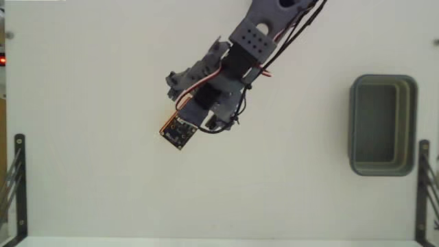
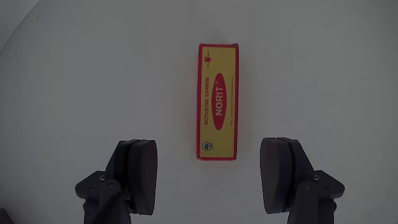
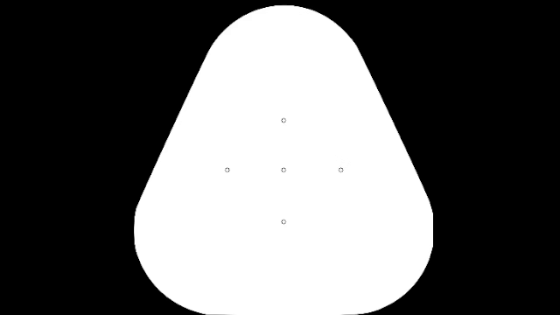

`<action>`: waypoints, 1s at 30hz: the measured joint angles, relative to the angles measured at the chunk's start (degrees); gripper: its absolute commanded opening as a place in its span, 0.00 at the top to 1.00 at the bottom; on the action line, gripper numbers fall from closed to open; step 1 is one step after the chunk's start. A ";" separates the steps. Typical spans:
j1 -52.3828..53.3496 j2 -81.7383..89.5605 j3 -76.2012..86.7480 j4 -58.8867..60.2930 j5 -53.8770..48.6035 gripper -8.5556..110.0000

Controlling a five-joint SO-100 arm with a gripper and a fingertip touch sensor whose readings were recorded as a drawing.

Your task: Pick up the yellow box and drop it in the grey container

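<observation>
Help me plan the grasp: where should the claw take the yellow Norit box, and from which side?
Grip the yellow Norit box across its narrow width, near mid-length, coming straight down from above. It lies flat on the white table, and in the wrist view its long sides already run parallel to the open claw fingers.

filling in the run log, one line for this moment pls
phase: pre-grasp | gripper: open, above yellow box | box: flat on table | grey container: empty

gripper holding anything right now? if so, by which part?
Nothing held. In the wrist view the gripper is open, its fingers apart on either side of the yellow box, which lies flat on the table, untouched.
</observation>
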 measured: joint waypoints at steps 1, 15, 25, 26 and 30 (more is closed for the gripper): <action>0.00 -0.44 -0.09 -0.09 0.09 0.00; 0.09 -5.80 -4.13 -1.67 0.00 0.00; 0.09 -9.84 -7.12 -2.72 0.00 0.00; 0.09 -10.46 -7.47 -2.81 0.09 0.00; 0.09 -12.13 -8.70 -3.34 0.00 0.00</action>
